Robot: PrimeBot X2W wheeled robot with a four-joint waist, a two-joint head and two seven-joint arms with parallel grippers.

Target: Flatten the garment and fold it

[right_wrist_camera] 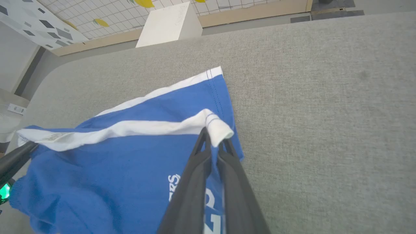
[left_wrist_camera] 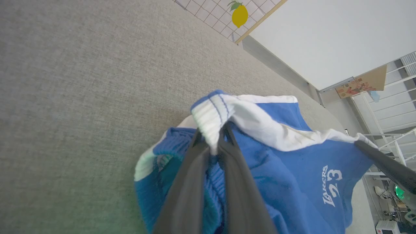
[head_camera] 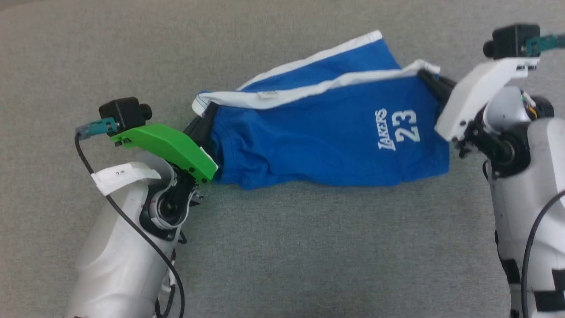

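The garment [head_camera: 318,132], bright blue shorts with white side stripes and a white "LAKERS 23" print, hangs stretched between my two grippers above the grey surface. My left gripper [head_camera: 204,118] is shut on the waistband's white corner [left_wrist_camera: 208,118]. At the other end my right gripper [head_camera: 426,76] is shut on a leg hem's white stripe corner [right_wrist_camera: 219,130]. The second leg [head_camera: 353,53] lies behind, partly on the surface. A small white tag [head_camera: 268,94] shows on the upper stripe. The lower edge sags and is rumpled near the left gripper.
Grey fabric surface [head_camera: 282,247] spreads all round, with wide room in front. Beyond its far edge stand a white box [right_wrist_camera: 169,22], a tiled wall with lemon prints [left_wrist_camera: 240,14] and white railings [left_wrist_camera: 396,107].
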